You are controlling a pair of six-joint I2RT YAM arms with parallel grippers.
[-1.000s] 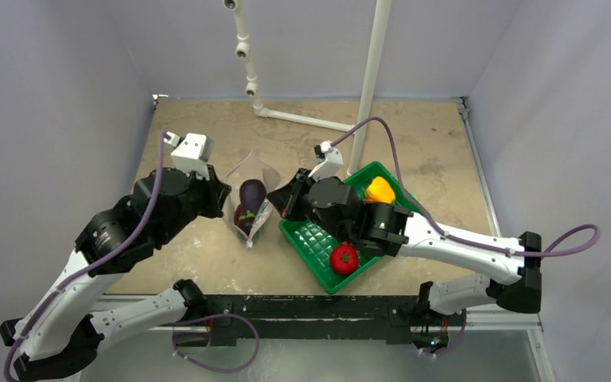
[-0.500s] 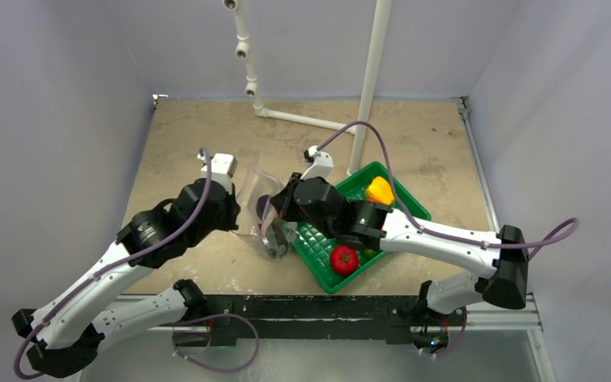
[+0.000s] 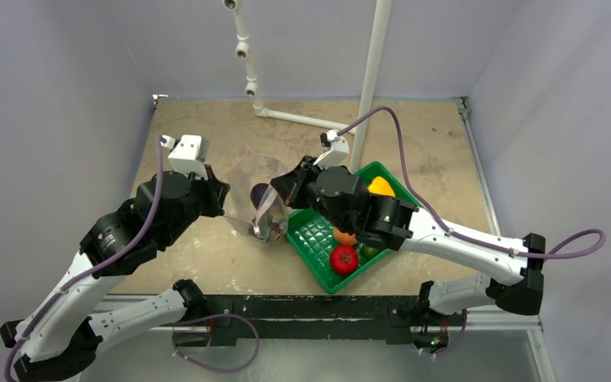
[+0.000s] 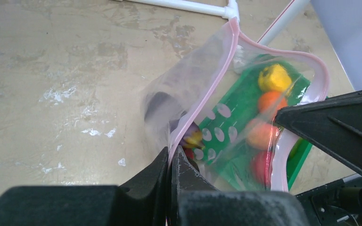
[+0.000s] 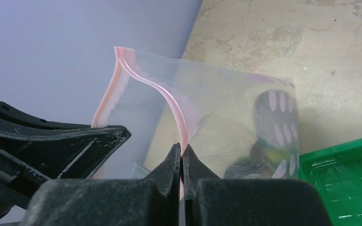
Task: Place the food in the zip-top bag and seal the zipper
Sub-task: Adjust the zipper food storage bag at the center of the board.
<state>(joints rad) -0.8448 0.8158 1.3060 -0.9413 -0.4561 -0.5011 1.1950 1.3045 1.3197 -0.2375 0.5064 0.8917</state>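
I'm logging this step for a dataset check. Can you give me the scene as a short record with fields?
left gripper: shut on bag at zipper
right gripper: shut on the opposite zipper edge
bag state: held between both grippers, mouth open, zipper unsealed
in bag: eggplant
in tray: tomato, pepper, orange fruit

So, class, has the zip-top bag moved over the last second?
Yes. In the top view the zip-top bag has shifted right, closer to the green tray.
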